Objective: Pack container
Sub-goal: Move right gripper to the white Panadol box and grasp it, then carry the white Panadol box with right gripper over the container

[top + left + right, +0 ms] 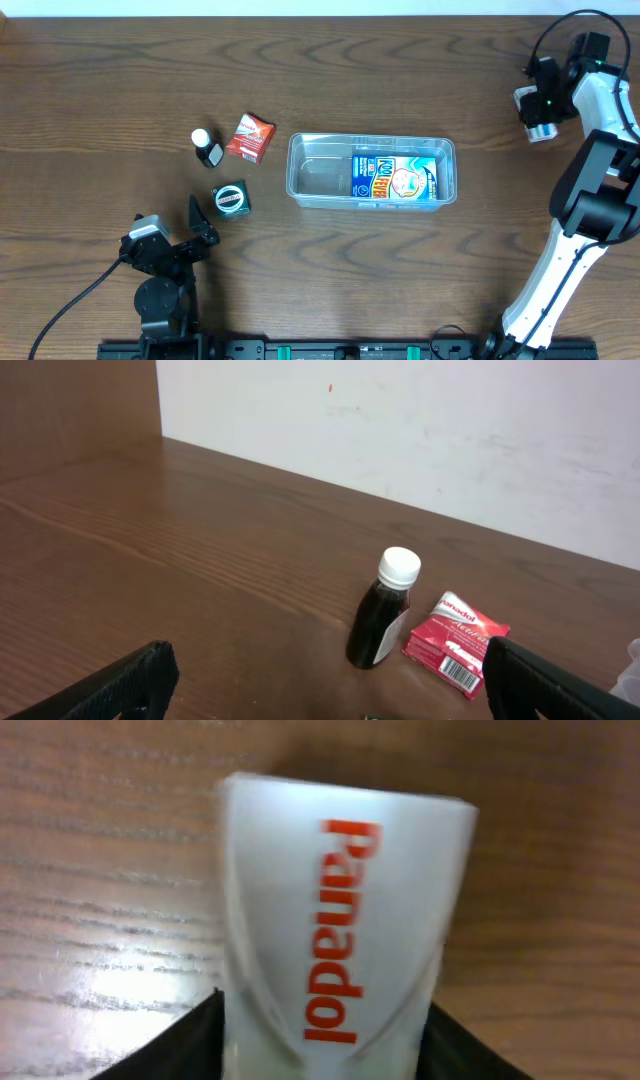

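Right claw (322, 1020) perhaps gripping Panadol box (340, 890)

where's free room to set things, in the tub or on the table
Container left half is bare, beside the blue box. Table right of it is open. Crowded to its left: bottle, red box, dark box.

Your tabletop (100, 80) is dark brown with wavy grain. The container (300, 160) is clear, and the box (395, 180) in it is blue, white and orange (possibly a face print). The bottle (383, 615) is dark brown with a white cap, the carton (455, 643) red with white print, and the pack (340, 920) white with red lettering.
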You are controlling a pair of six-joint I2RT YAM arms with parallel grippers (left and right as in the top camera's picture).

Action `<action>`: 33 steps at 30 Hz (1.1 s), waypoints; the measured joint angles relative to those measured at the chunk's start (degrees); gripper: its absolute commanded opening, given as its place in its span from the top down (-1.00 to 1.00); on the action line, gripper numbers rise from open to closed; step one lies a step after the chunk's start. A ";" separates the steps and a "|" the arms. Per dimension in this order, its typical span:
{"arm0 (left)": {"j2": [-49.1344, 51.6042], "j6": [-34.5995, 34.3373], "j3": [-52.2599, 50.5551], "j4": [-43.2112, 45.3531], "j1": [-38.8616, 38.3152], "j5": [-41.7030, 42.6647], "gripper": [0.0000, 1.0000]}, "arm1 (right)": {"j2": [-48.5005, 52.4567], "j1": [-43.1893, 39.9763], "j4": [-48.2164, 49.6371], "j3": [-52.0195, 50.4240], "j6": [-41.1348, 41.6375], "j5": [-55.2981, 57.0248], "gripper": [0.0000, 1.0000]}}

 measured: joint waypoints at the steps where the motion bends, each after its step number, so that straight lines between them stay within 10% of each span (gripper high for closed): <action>1: 0.00 0.00 0.00 0.00 0.00 0.00 -0.96 | 0.00 0.00 -0.37 0.00 0.02 -0.02 0.00; 20: 0.00 0.00 0.00 0.00 0.00 0.00 -0.96 | -2.10 0.13 -5.01 0.55 7.21 -0.07 0.20; 33: 0.00 -0.02 0.00 0.00 0.00 0.02 -0.96 | -29.03 8.55 -4.31 0.63 7.54 -7.39 0.23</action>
